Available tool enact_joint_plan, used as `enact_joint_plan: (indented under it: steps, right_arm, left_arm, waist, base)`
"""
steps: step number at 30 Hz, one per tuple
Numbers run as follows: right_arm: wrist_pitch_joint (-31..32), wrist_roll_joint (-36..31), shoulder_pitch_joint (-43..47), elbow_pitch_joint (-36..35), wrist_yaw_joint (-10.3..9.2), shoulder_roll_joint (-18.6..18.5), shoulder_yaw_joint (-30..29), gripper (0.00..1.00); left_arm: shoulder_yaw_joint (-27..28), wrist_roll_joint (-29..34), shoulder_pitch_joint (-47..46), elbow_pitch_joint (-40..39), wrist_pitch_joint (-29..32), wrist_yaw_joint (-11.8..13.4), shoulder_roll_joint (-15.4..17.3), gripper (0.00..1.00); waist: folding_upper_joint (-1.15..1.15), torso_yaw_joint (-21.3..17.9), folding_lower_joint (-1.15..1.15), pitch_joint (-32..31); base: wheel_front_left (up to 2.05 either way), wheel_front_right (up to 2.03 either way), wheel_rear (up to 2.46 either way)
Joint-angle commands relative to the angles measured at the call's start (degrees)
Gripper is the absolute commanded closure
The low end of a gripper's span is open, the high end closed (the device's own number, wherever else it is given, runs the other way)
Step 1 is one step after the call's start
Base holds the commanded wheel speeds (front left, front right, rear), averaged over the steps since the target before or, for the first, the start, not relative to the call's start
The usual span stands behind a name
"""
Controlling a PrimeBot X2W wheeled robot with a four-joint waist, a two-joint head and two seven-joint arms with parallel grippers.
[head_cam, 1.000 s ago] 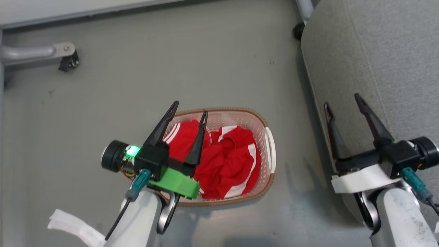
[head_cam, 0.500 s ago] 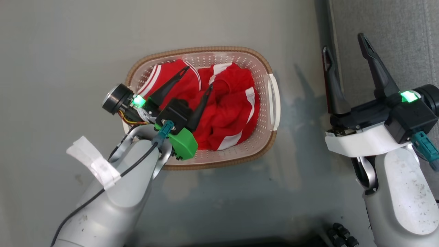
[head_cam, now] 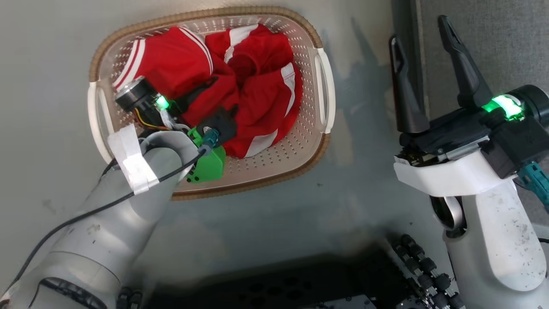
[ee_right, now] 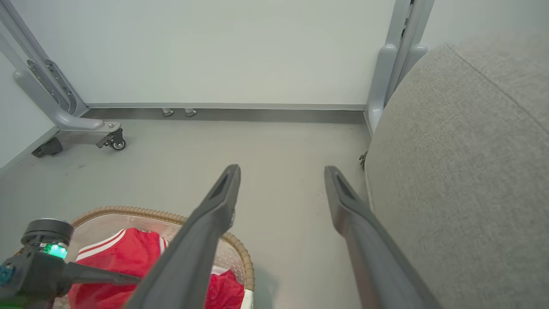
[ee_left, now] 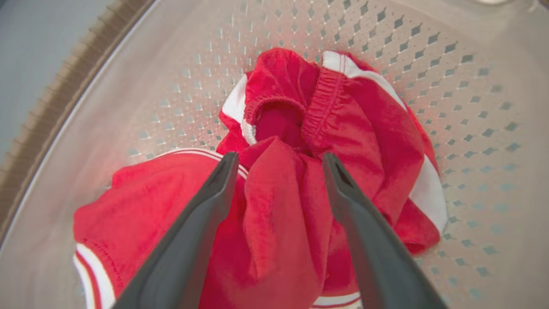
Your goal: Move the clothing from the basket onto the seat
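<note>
The clothing (head_cam: 257, 86) is a bundle of red garments with white stripes lying in the cream basket (head_cam: 257, 182) on the floor. My left gripper (head_cam: 216, 101) reaches down into the basket. In the left wrist view my left gripper (ee_left: 279, 156) is open, its fingers (ee_left: 201, 214) above the clothing (ee_left: 377, 141) with a raised red fold between them. The basket wall (ee_left: 171, 77) curves behind. My right gripper (head_cam: 418, 29) is open and holds nothing, by the edge of the grey seat (head_cam: 493, 43). The right wrist view shows my right gripper (ee_right: 281, 169) above the floor, the seat (ee_right: 463, 171) at right.
The basket (ee_right: 240, 253) sits left of the seat with a strip of bare floor between them. A grey frame leg with a caster (ee_right: 113, 141) stands at the far left by the wall. A grey post (ee_right: 386, 77) rises behind the seat. My dark base (head_cam: 420, 266) lies below.
The head camera has tilted down, so the whole picture shifted. My left gripper has dropped into the basket and its open fingers now hover over the clothing. The right gripper stays open.
</note>
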Motion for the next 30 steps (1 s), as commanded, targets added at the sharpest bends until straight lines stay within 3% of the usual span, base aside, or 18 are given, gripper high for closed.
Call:
enact_joint_plan:
  steps: [1, 10, 18, 19, 20, 21, 30]
  right_arm:
    - [-0.11, 0.43, -0.95, -0.30, -0.02, 0.06, 0.42, 0.00]
    - [-0.11, 1.86, -1.44, -0.36, -0.02, 0.06, 1.42, 0.00]
    - [-0.11, 2.92, -1.92, -0.15, -0.02, 0.06, 2.25, 0.00]
    - [-0.11, 2.94, -2.00, 0.02, -0.02, 0.05, 2.29, 0.00]
    - [-0.11, 3.12, -2.04, 0.15, -0.02, 0.05, 2.29, 0.00]
    - [-0.11, 3.28, -2.09, 0.28, -0.02, 0.06, 2.32, 0.00]
    - [-0.11, 4.60, -2.38, 1.16, -0.02, 0.06, 2.58, 0.00]
  left_arm:
    - [-0.26, 0.61, -1.90, 2.15, -0.05, 0.71, -0.10, 0.00]
    - [-0.81, 1.28, -7.38, 16.24, 0.34, 5.49, -2.34, 0.00]
    - [-1.69, 1.68, -9.23, 19.44, 3.17, 8.62, -1.28, 0.00]
    - [-1.79, 1.52, -9.18, 19.62, 3.42, 8.33, -1.21, 0.35]
    - [-1.71, 1.10, -9.08, 19.74, 3.55, 8.03, -1.18, 0.94]
    - [-1.56, 0.69, -8.99, 19.82, 3.58, 7.85, -1.14, 1.00]
    - [0.82, -3.17, -7.50, 20.06, 1.65, 8.61, -1.84, 1.00]
  waist:
    - [0.10, -2.28, -0.01, 3.46]
    - [0.10, -2.90, -0.01, 5.78]
    - [0.10, -3.66, -0.01, 6.90]
    - [0.10, -3.78, -0.01, 6.92]
    - [0.10, -3.86, -0.01, 6.89]
    - [0.10, -3.95, -0.01, 6.82]
    - [0.10, -4.60, -0.01, 4.32]
  base:
    - [0.00, 0.00, 0.00]
    - [0.00, 0.00, 0.00]
    - [0.00, 0.00, 0.00]
    - [0.00, 0.00, 0.00]
    - [0.00, 0.00, 0.00]
    - [0.00, 0.00, 0.00]
    - [0.00, 0.00, 0.00]
